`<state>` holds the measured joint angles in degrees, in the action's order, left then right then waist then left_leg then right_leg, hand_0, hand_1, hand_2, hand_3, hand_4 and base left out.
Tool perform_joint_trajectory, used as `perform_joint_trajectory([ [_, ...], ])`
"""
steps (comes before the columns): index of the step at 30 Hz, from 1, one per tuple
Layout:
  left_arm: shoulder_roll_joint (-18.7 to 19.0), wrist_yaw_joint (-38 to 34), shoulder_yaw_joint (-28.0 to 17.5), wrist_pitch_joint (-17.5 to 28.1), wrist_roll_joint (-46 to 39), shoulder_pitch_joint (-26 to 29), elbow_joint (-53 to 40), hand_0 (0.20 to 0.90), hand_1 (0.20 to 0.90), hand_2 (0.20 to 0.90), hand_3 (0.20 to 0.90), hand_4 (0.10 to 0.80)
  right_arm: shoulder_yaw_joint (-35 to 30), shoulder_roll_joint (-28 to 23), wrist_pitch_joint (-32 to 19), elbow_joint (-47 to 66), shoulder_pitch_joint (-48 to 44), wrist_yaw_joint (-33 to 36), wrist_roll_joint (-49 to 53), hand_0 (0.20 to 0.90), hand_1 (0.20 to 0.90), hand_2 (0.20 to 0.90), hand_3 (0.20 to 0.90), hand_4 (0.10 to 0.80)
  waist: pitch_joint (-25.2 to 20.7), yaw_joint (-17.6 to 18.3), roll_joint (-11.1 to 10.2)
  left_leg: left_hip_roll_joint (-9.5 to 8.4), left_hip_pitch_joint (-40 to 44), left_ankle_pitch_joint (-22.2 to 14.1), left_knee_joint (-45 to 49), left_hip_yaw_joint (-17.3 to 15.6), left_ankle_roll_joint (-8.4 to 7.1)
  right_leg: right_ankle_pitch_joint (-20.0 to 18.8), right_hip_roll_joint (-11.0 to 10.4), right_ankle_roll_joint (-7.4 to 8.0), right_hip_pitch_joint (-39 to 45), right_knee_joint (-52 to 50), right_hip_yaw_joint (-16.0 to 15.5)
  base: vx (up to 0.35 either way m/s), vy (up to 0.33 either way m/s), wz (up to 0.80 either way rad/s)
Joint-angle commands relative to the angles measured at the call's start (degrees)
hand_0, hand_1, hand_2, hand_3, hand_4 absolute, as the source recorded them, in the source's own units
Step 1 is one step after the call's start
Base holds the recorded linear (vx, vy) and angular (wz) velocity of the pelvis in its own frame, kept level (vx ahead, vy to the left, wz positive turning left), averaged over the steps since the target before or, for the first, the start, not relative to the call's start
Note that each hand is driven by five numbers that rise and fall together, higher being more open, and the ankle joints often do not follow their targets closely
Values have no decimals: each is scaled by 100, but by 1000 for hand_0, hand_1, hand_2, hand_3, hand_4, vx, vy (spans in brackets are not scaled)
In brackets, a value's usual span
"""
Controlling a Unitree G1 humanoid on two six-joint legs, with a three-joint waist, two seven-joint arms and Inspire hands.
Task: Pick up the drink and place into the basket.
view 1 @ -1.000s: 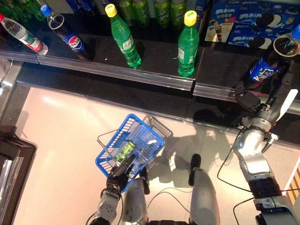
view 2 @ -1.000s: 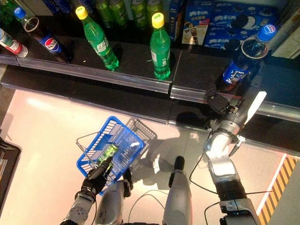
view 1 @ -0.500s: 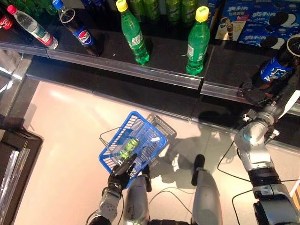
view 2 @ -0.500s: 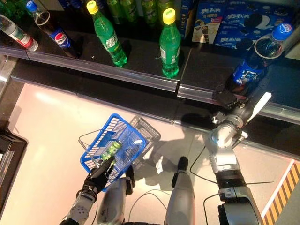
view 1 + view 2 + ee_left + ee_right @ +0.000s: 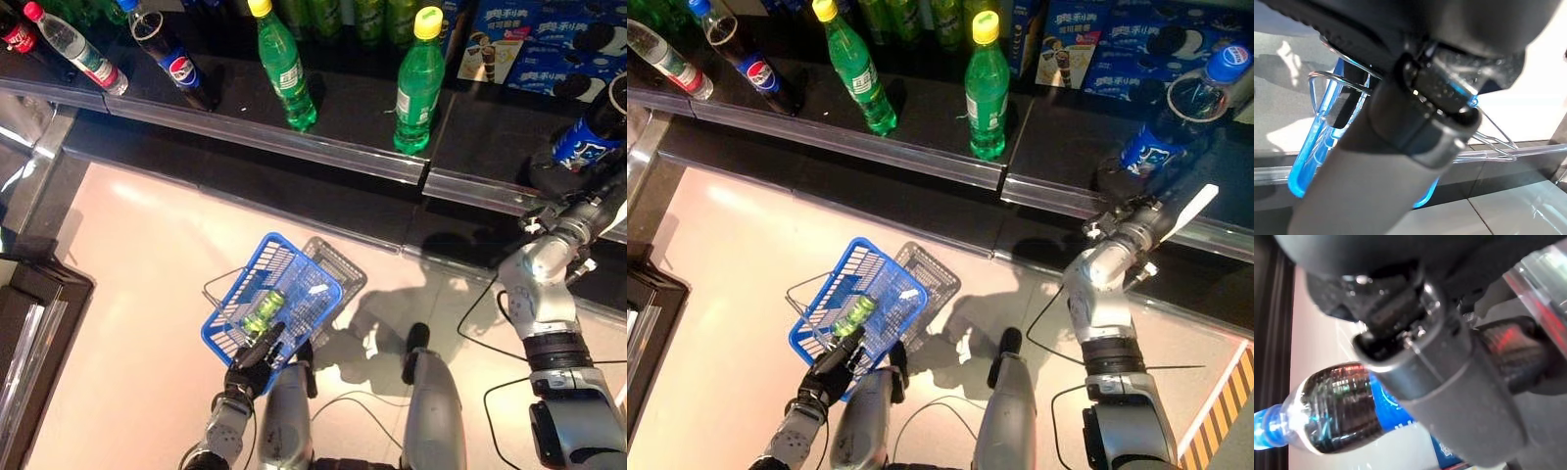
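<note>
A dark cola bottle with a blue cap and label (image 5: 1164, 132) is being reached for on the black shelf (image 5: 921, 108) by the right hand (image 5: 1122, 201).

The right hand is pressed against the bottle's base; whether its fingers are closed round it cannot be told. A blue plastic basket with wire handles (image 5: 257, 308) is held by the curled left hand (image 5: 251, 363), and green cans (image 5: 264, 311) already lie inside. A firm grasp and a lift off the shelf are judged to be needed next.

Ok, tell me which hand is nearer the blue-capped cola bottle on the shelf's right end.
Right. The right hand is at the cola bottle's base on the shelf; the left hand is down at the blue basket.
</note>
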<state>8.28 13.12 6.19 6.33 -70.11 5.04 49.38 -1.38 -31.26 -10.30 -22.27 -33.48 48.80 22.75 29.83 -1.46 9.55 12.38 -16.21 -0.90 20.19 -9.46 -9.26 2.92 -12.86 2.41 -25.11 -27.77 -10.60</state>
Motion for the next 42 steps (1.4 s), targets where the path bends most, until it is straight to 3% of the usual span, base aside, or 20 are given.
perform_joint_trajectory([
  [1, 243, 472, 223, 101, -84, -697, -565, 300, 300, 300, 200, 100, -210, -585, -387, 340, -744, 31, -21, 900, 900, 900, 900, 800, -3, -92, -173, -251, -752, 1082, 1018, 175, 248, 293, 266, -395, 836, 356, -403, 0, 0, 0],
  [12, 322, 567, 270, -4, -99, -687, -536, 300, 300, 300, 200, 100, -135, -826, -443, -238, -1290, -579, 1092, 900, 900, 900, 900, 800, -3, -149, -115, -304, -745, 1094, 1002, 182, 254, 323, 255, -433, 806, 299, -414, 2, -1, 4],
  [13, 321, 567, 283, 2, -106, -692, -542, 300, 300, 300, 200, 100, -131, -844, -426, -244, -1310, -603, 1107, 808, 808, 808, 793, 693, -3, -151, -113, -312, -749, 1096, 1004, 183, 257, 327, 256, -436, 803, 296, -410, 4, 14, 7],
  [14, 321, 567, 283, 2, -106, -692, -542, 300, 300, 300, 200, 100, -131, -844, -426, -244, -1310, -603, 1107, 808, 808, 808, 793, 693, -3, -151, -113, -312, -749, 1096, 1004, 183, 257, 327, 256, -436, 803, 296, -410, 0, 15, -4],
  [15, 321, 546, 310, 9, -115, -692, -531, 300, 300, 300, 200, 100, -101, -895, -343, -322, -1442, -671, 1094, 573, 573, 573, 518, 418, -3, -163, -109, -331, -766, 1089, 1025, 187, 265, 345, 256, -450, 780, 261, -405, -3, 14, -9],
  [17, 334, 560, 281, -24, -115, -691, -522, 300, 300, 300, 200, 100, -61, -952, -258, -394, -1557, -724, 1116, 300, 300, 300, 200, 100, -3, -171, -111, -339, -791, 1075, 1051, 184, 282, 359, 250, -461, 738, 212, -401, -9, 18, -10],
  [34, 357, 670, 233, 5, -237, -779, -571, 300, 300, 300, 200, 100, -148, -1086, -265, -137, -1432, -664, 994, 300, 300, 300, 200, 100, -3, -161, -152, -351, -781, 997, 1275, 153, 322, 485, 237, -534, 804, -15, -424, -6, 6, 2],
  [42, 313, 658, 11, 62, -355, -848, -637, 300, 300, 300, 200, 100, -289, -975, -347, 630, -1020, -766, 577, 300, 300, 300, 200, 100, -4, -113, -237, -277, -553, 1044, 1261, 88, 275, 541, 256, -554, 1084, -6, -447, -12, 12, 2],
])
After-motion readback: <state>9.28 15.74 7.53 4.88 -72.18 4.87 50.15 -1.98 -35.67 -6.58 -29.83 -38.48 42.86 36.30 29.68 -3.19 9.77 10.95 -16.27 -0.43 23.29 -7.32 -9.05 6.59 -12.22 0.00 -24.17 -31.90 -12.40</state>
